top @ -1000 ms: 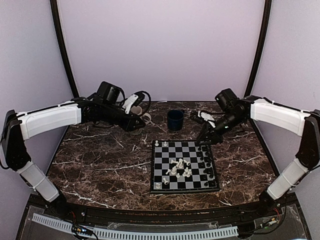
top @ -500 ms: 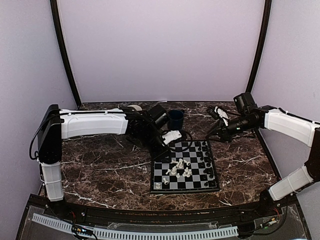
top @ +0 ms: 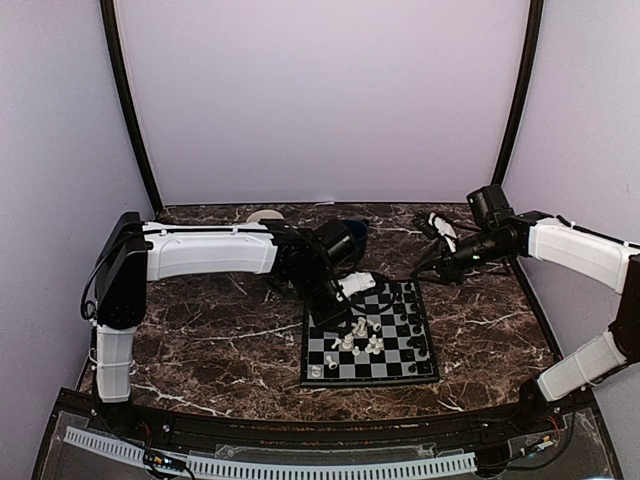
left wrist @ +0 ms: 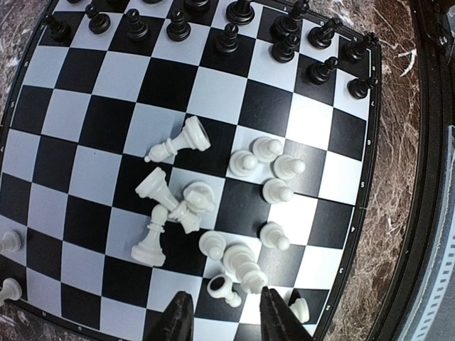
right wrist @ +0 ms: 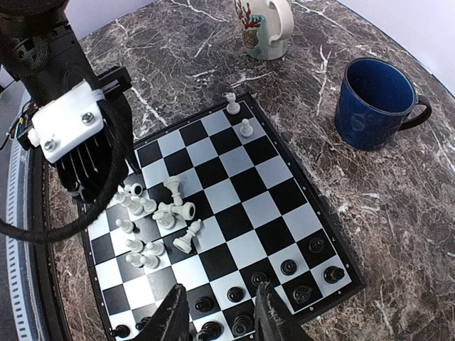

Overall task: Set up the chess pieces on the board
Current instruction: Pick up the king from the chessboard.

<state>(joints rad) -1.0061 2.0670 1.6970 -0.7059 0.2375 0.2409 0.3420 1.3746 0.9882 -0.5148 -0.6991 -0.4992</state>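
The board (top: 400, 362) is laid on the marble table (top: 200, 330), and a blue mug (right wrist: 375, 103) is set just beyond its far edge. The black chess pieces (left wrist: 227, 35) are ranged upright along the board's right side, while most white chess pieces (left wrist: 185, 206) are heaped near the middle, several of them toppled. The left gripper (left wrist: 225, 302) is poised over the heap's edge, fingers spread, nothing clasped. The right gripper (right wrist: 220, 297) is held off past the far right corner, likewise spread and empty.

My left arm (top: 205, 253) and right arm (top: 578, 247) wear white shells between black joints. Black cable (right wrist: 50, 233) loops by my left wrist, near a white block (right wrist: 71, 119) with two screws. My fingers (left wrist: 178, 320) are black and tapered.
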